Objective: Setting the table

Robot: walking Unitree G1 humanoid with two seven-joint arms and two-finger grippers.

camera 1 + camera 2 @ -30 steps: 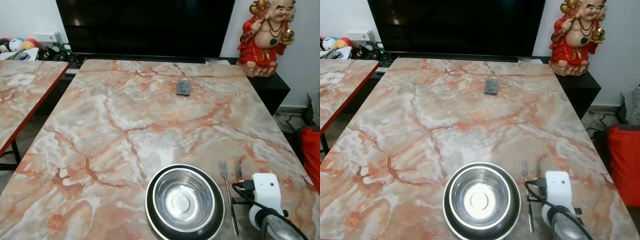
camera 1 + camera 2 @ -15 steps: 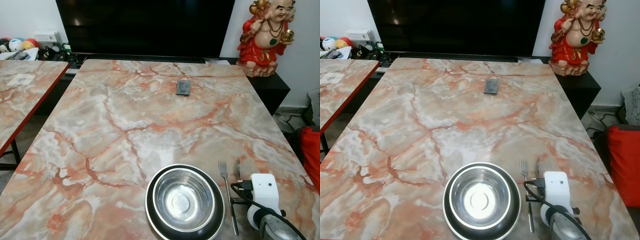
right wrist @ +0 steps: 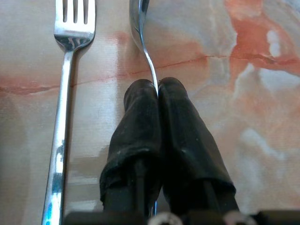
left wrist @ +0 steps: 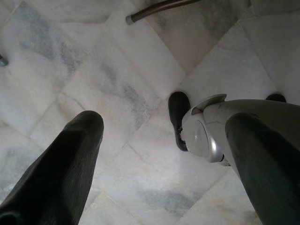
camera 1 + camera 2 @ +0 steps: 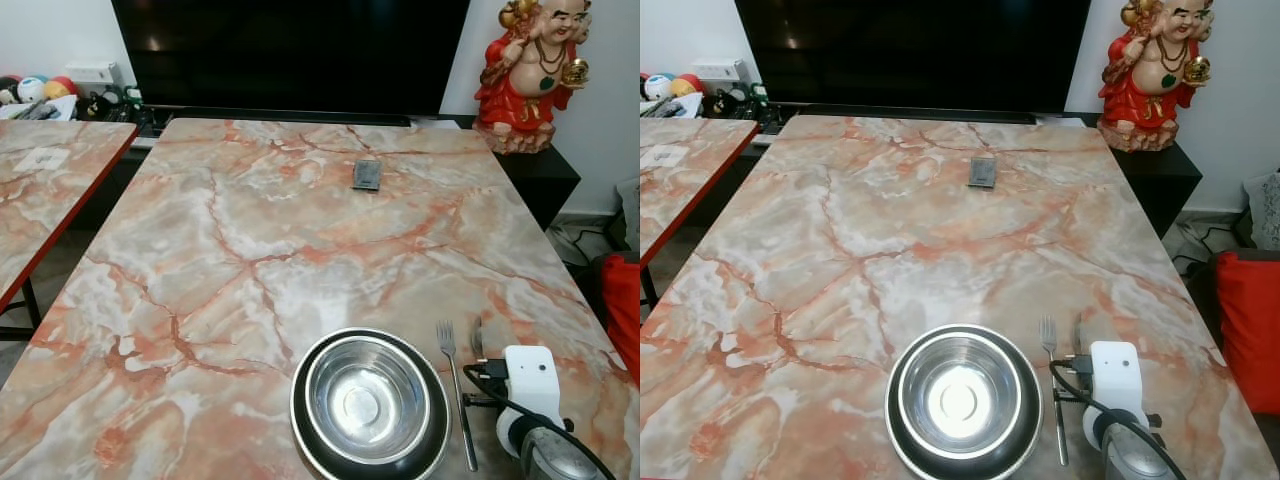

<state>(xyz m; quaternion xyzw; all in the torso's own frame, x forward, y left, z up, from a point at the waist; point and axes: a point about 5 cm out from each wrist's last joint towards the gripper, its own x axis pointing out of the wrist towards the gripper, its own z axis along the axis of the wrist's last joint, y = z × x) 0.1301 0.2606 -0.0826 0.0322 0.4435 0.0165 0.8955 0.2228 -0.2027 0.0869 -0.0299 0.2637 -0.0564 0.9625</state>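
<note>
Right hand [image 3: 157, 91] low over the near right edge of the marbled surface [image 5: 250, 230], fingers pinched tight on a spoon [image 3: 139, 28] handle. Fork [image 5: 455, 395] lies just left of the spoon, beside the steel bowl [image 5: 368, 398]. Left hand [image 4: 164, 140] hangs spread apart above floor tiles; small dark object [image 5: 367, 174] sits far up the surface.

Marble table [image 5: 250, 230], dark TV [image 5: 290, 50], red figurine [image 5: 530, 75], white wall [image 5: 50, 35].

On the table [image 5: 250, 230], near edge: bowl [image 5: 368, 400] nested in a plate [image 5: 303, 430]. Fork [image 5: 457, 385] just right of them, spoon [image 3: 140, 33] right of the fork, my right gripper [image 3: 158, 90] over its handle. Small flat object [image 5: 367, 174] far centre. Second table [image 5: 45, 190] left; figurine [image 5: 528, 75] far right.
</note>
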